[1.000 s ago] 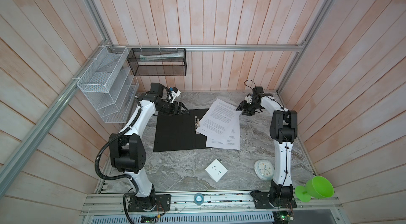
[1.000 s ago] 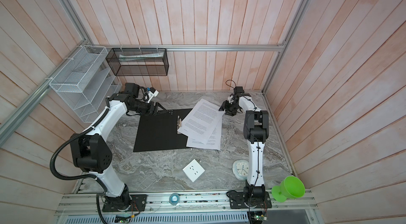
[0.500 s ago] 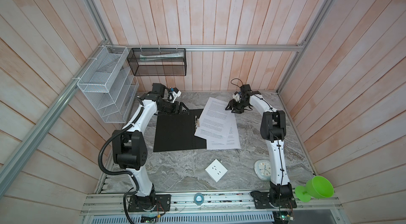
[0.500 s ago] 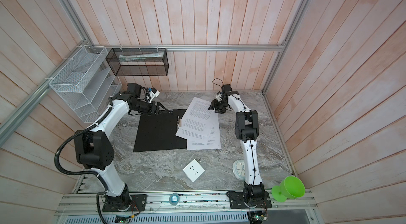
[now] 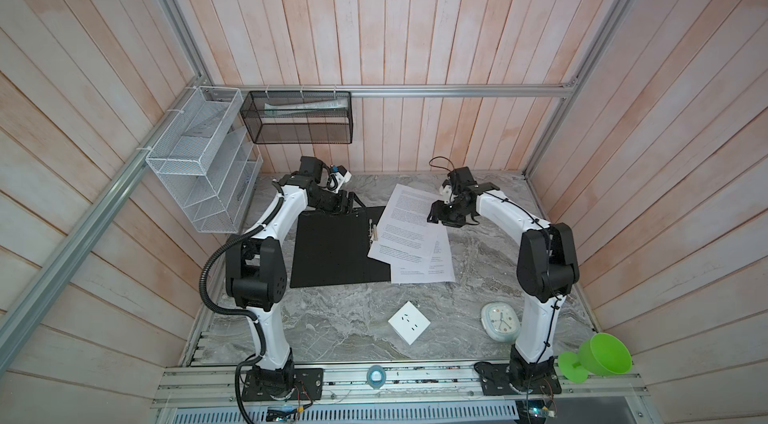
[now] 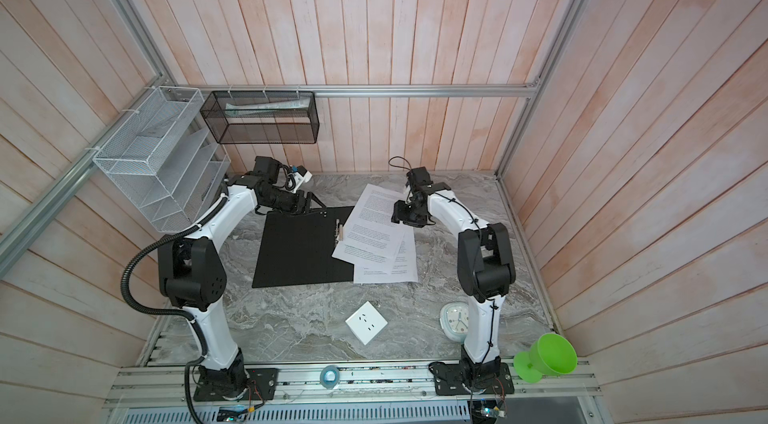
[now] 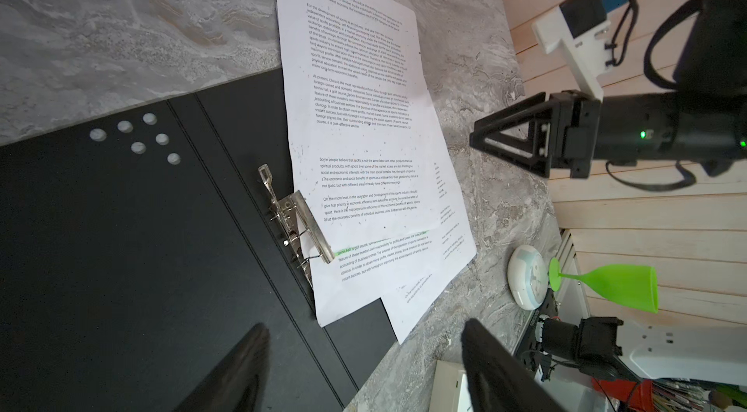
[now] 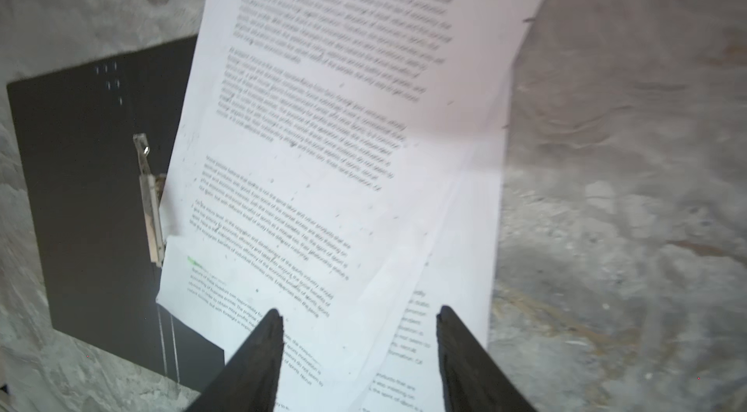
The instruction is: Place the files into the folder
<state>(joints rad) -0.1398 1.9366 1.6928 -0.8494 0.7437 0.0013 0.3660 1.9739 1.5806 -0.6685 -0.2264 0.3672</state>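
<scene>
The folder lies open on the marble table, black inside up, with a metal clip at its right part. The files are white printed sheets fanned out, partly on the folder's right half and partly on the table. My right gripper hovers over the files' far right part, open, with nothing between its fingers; the sheets lie below it. My left gripper is at the folder's far edge, open and empty, its fingers over the black folder.
A white socket plate and a round clock lie near the front. A green goblet stands at the front right rail. A white wire rack and a black mesh basket hang on the walls.
My right gripper has swung left from beside the files' far right corner to over the sheets, and its jaws stand slightly wider. The left arm has hardly moved.
</scene>
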